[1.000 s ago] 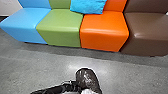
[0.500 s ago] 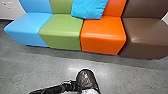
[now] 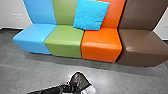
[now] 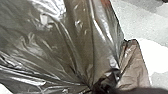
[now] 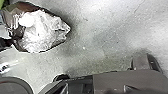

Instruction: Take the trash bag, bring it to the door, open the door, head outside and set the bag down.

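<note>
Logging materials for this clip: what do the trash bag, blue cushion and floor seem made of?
Trash bag: thin, glossy dark plastic, by its sharp shiny creases. Cushion: matte fabric, probably, given its soft wrinkles. Floor: grey, perhaps polished concrete, from the mottling and glossy reflection.

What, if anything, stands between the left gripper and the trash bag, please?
Nothing visible does: the left gripper is right at the trash bag, where the plastic bunches together.
</note>
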You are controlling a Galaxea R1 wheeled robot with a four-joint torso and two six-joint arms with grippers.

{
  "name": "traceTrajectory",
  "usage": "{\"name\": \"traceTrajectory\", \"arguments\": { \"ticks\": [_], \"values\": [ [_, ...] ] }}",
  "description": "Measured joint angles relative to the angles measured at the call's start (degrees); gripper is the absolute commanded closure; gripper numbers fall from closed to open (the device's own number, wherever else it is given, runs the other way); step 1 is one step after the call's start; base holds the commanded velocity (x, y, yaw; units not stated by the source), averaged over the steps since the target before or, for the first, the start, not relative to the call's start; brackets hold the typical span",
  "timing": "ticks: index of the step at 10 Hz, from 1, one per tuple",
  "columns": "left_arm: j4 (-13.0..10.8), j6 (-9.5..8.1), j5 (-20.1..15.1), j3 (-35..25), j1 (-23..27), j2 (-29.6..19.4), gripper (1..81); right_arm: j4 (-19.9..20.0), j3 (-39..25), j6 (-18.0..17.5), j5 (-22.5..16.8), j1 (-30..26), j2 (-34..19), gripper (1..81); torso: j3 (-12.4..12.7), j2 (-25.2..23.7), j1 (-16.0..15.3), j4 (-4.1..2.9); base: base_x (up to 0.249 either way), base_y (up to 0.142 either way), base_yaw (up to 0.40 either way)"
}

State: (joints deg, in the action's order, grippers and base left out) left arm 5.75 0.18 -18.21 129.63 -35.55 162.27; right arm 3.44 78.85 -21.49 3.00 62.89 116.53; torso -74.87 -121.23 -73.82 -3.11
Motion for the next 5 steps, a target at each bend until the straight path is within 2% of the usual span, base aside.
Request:
{"name": "traceTrajectory", "arguments": {
  "ticks": [3, 5],
  "values": [
    [0.02, 0.00, -0.28, -1.60, -0.33, -1.44, 81.1, 0.00, 0.20, 0.00, 0.00, 0.44, -0.02, 1.0, 5.60, 5.71, 3.70, 0.00, 0.000, 0.000, 0.000],
    [0.02, -0.02, -0.33, -4.88, -1.22, -4.72, 81.1, 0.00, 0.73, 0.00, -0.11, 0.76, 0.01, 1.0, 9.27, 9.44, 6.17, 0.00, 0.000, 0.000, 0.000]
  ]
}}
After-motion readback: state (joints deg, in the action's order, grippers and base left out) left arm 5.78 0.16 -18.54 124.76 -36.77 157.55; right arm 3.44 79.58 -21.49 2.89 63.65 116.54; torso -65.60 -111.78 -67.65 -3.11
